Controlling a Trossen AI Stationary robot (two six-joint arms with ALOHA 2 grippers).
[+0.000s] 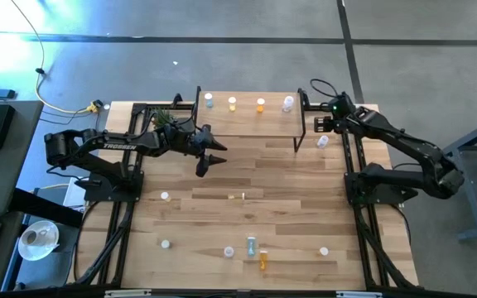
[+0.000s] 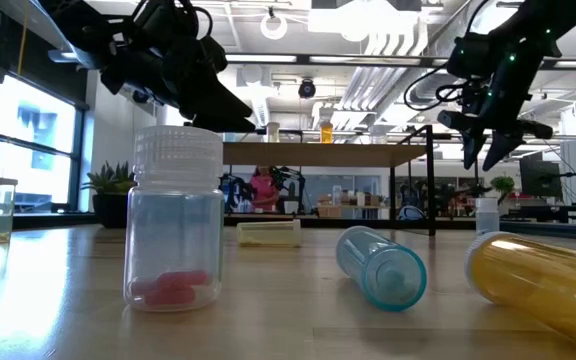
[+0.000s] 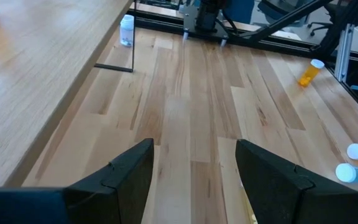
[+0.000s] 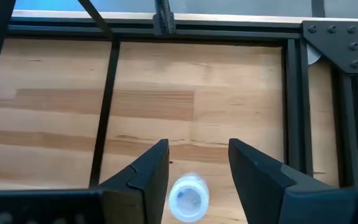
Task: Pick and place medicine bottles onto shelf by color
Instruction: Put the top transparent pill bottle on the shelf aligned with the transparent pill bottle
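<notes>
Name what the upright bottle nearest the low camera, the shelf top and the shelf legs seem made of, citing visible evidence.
Upright bottle: probably clear plastic, since the pink pills show through; its ridged cap looks translucent white plastic.
Shelf top: light wood, matte, with faint grain.
Shelf legs: thin, black, probably painted metal.

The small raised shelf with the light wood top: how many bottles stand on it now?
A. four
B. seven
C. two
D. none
A: the high view shows four bottles in a row on the shelf, from a pale blue bottle to a clear bottle.
</notes>
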